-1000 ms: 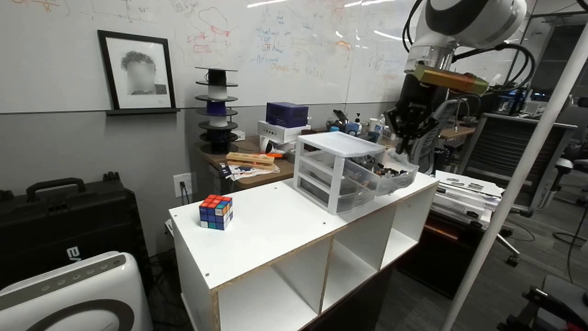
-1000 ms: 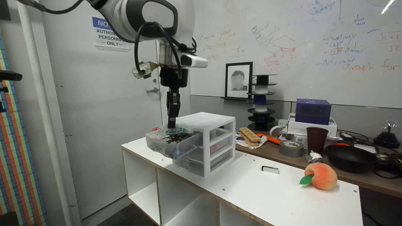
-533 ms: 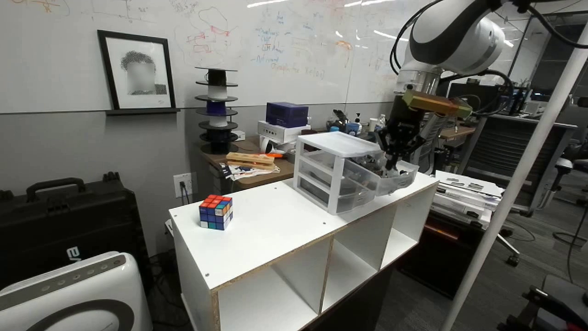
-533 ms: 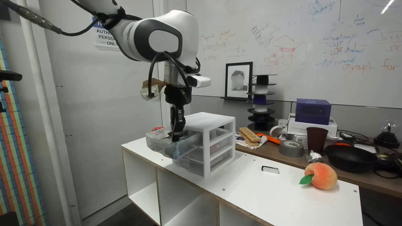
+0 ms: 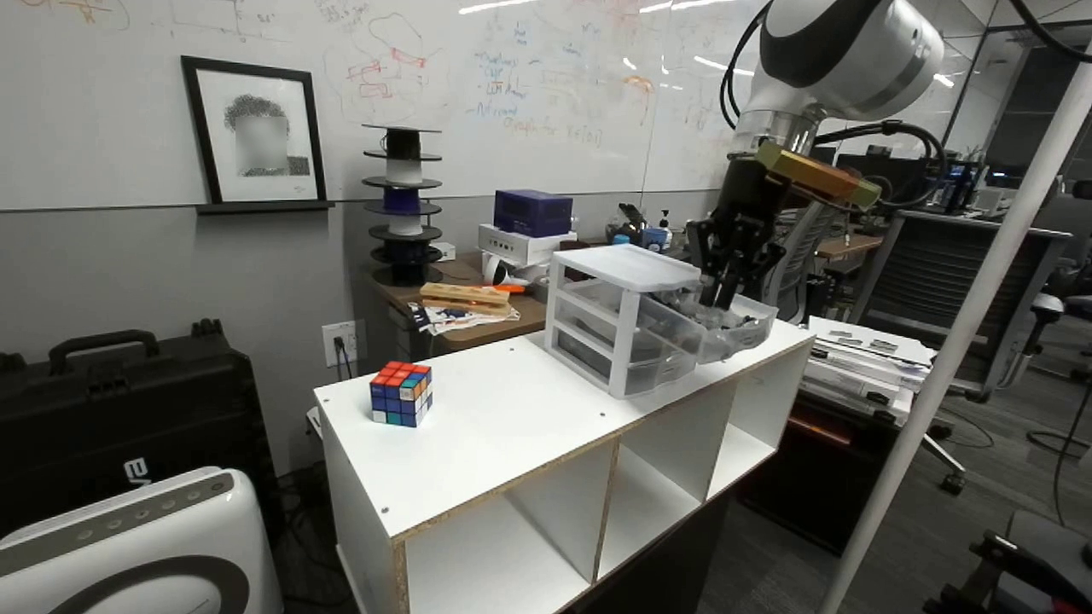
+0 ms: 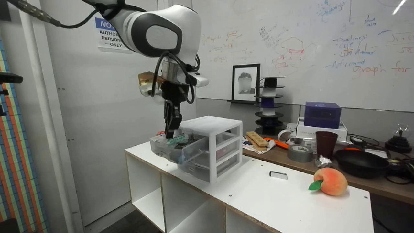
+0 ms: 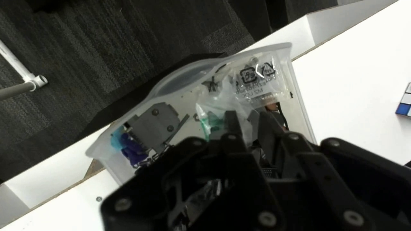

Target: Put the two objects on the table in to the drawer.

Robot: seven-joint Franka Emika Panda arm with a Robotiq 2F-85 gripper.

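Note:
The translucent top drawer [image 5: 740,343] [image 6: 163,151] stands pulled out and holds grey parts and a clear plastic bag [image 7: 257,81]. My gripper [image 5: 718,298] [image 6: 169,136] is just above the drawer. In the wrist view the fingers [image 7: 250,118] are partly open over the bag, with a narrow gap and nothing clearly held. On the white table [image 5: 486,452] [image 6: 258,204] lie a multicoloured cube [image 5: 401,394], a peach [image 6: 333,182] and a small black-and-white bar [image 6: 278,175]. The cube shows partly in the wrist view [image 7: 404,104]. The peach and bar are hidden in the view that shows the whole cube.
The white drawer unit [image 5: 636,266] [image 6: 212,122] stands mid-table beside my gripper. A brown desk behind holds a dark pan [image 6: 361,162], a dark cup [image 6: 326,144] and a purple box [image 5: 534,213]. A white pole [image 5: 947,358] stands in front of the table.
My gripper went down into the drawer and has risen a little again. Its fingertips now look slightly apart. The plastic bag sits lower in the drawer than one second ago.

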